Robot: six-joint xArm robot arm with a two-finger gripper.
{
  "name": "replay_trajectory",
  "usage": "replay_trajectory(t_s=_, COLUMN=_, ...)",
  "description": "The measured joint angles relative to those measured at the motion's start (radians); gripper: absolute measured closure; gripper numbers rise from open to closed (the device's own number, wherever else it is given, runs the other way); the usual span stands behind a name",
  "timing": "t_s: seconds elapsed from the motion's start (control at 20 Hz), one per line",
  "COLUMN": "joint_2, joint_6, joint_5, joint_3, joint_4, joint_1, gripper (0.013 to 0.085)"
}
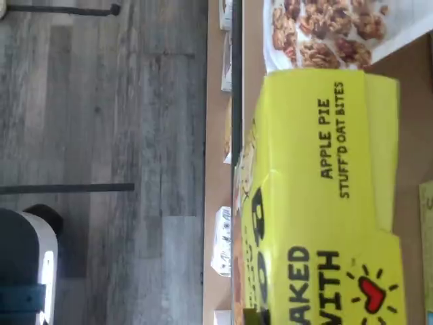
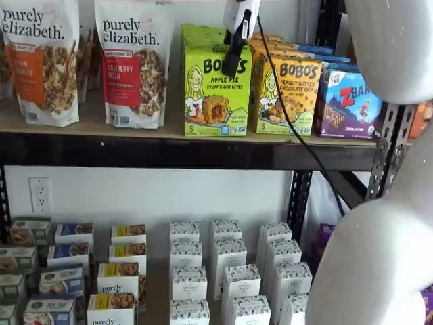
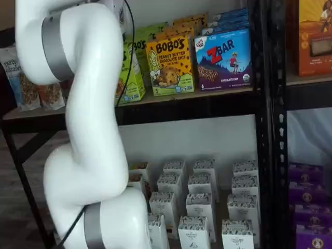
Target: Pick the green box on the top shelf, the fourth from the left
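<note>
The green box point(image 2: 216, 95) stands upright at the front of the top shelf point(image 2: 169, 152), with a like green box behind it. My gripper point(image 2: 231, 68) hangs from above. Its black fingers point(image 2: 235, 51) reach down over the top front edge of the green box. They show as one dark bar with no plain gap, so I cannot tell whether they hold the box. The wrist view shows the green box point(image 1: 318, 203) close up and turned on its side. In a shelf view the green box point(image 3: 134, 78) is mostly hidden behind my white arm point(image 3: 83, 104), and so is the gripper.
A yellow-orange Bobo's box point(image 2: 287, 95) stands right beside the green box, then a ZBar box point(image 2: 348, 101). Granola bags point(image 2: 132, 61) stand on its other side. Small white boxes point(image 2: 226, 271) fill the lower shelf. Black uprights point(image 3: 264, 104) frame the shelves.
</note>
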Motion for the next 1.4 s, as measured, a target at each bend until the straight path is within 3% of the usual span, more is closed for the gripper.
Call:
replay_trajectory(t_s=0.2, joint_2=-0.025, joint_6=-0.001, joint_5=0.003, joint_3=0.014, joint_4=0.004, joint_1=-0.004, gripper=0.0650)
replay_trajectory(t_s=0.3, joint_2=-0.045, joint_6=-0.004, joint_5=-0.017, joint_3=0.034, joint_4=0.014, joint_1=-0.009, gripper=0.0730)
replay_trajectory(t_s=1.1, joint_2=-0.044, joint_6=0.009, joint_5=0.089, joint_3=-0.019, joint_4=0.037, joint_1=-0.008, gripper=0.0730)
replay_trajectory(t_s=1.4, joint_2=-0.096, joint_6=0.006, joint_5=0.079, joint_3=0.027, joint_4=0.050, joint_1=-0.016, gripper=0.0730)
